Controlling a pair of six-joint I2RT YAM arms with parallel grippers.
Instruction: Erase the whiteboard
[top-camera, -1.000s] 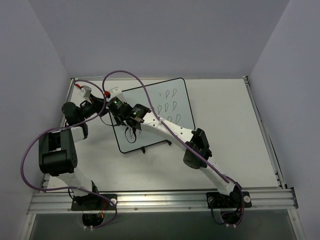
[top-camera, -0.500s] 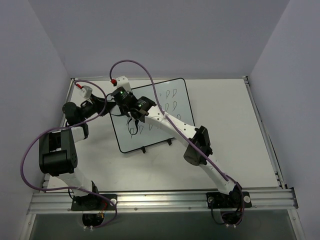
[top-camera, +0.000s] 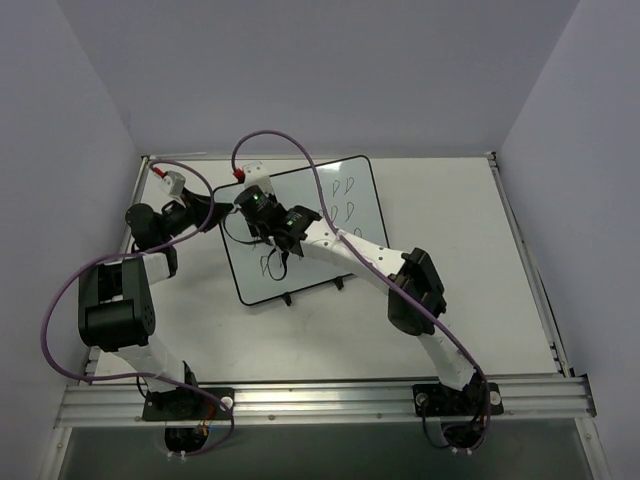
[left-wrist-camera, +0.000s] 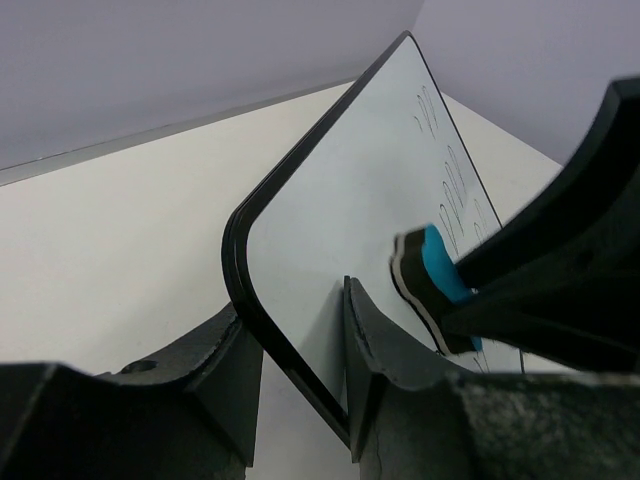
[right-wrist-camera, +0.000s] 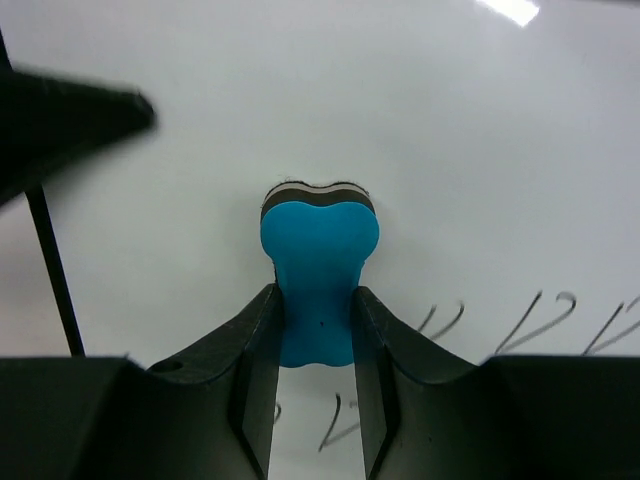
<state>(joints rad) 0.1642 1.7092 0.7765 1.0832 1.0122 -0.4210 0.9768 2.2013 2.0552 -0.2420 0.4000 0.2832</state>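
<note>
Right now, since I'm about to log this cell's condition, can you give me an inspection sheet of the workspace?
Surface: white table, carrying the whiteboard.
Job's things: whiteboard tilted on its feet; dark scribbles on its right part and lower left; blue eraser against its face.
Clutter: nothing seen.
Hands: left hand straddles the whiteboard's left edge, apparently clamping it; right hand shut on the eraser.
Cables: purple cables loop above both arms; one arches over the whiteboard's far left corner.
Surroundings: plain walls on three sides; metal rail along the near edge.
</note>
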